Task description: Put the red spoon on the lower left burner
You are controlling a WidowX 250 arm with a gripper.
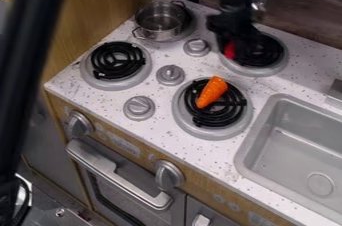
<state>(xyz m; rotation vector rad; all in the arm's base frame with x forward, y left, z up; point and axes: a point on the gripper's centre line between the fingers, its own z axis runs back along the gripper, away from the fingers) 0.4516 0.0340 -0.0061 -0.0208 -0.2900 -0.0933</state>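
okay, your red spoon (229, 50) is at the upper right burner (270, 72), mostly hidden by the gripper (236, 37). visible red bit runs roughly up-down; you can't tell where the ends point. can't tell if your gripper's wide, narrow or holding it. carrot (212, 92) lies slanted on the lower right burner (182, 113).

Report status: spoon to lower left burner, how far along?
Done: nothing visible; the red piece, likely the spoon, is at the upper right burner, not the target.
In hand: it's right by the tool; can't confirm a grip.
Left: secure if needed, carry to lower left burner, release.
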